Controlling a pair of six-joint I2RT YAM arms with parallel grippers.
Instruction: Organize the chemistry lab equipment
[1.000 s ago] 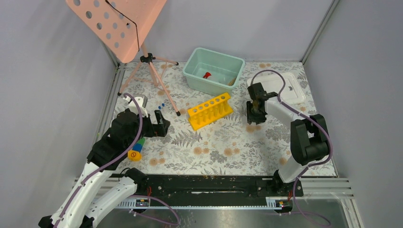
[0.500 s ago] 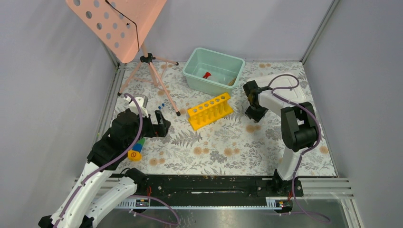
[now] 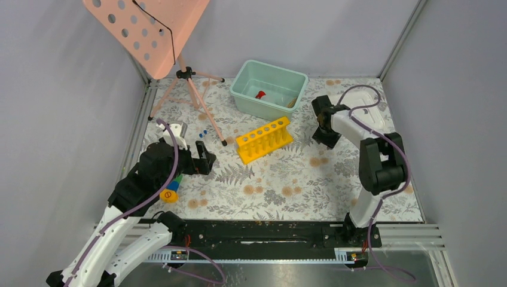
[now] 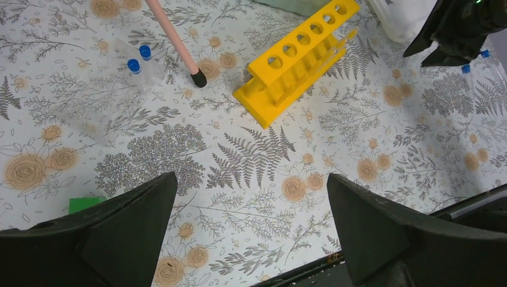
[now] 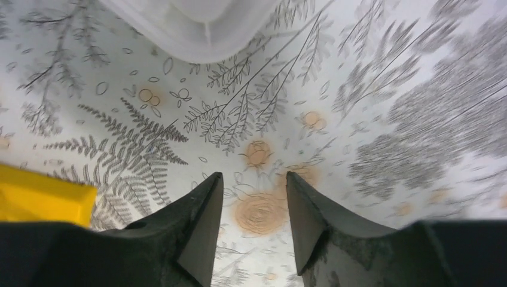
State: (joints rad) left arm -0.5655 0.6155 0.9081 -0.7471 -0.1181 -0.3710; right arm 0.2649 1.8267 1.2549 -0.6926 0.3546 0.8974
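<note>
The yellow test-tube rack (image 3: 264, 139) lies on the floral table, also seen in the left wrist view (image 4: 302, 57) and at the left edge of the right wrist view (image 5: 42, 194). Two clear blue-capped tubes (image 3: 203, 133) (image 4: 137, 58) lie beside the pink stand's foot. Another blue-capped tube (image 4: 465, 69) lies next to my right gripper. The red-capped bottle (image 3: 260, 94) sits inside the teal bin (image 3: 299, 84). My left gripper (image 3: 209, 160) (image 4: 251, 179) hangs wide open over bare table. My right gripper (image 3: 326, 141) (image 5: 253, 179) is open and empty, right of the rack.
The pink perforated stand (image 3: 146, 30) stands at the back left, one leg (image 4: 173, 36) reaching toward the tubes. A green-blue-yellow block stack (image 3: 170, 191) lies by the left arm. A white lid (image 3: 359, 110) (image 5: 191, 24) rests behind the right gripper.
The right arm has folded back toward the white lid and its wrist has turned. Its jaws have widened a little. The left arm has barely moved.
</note>
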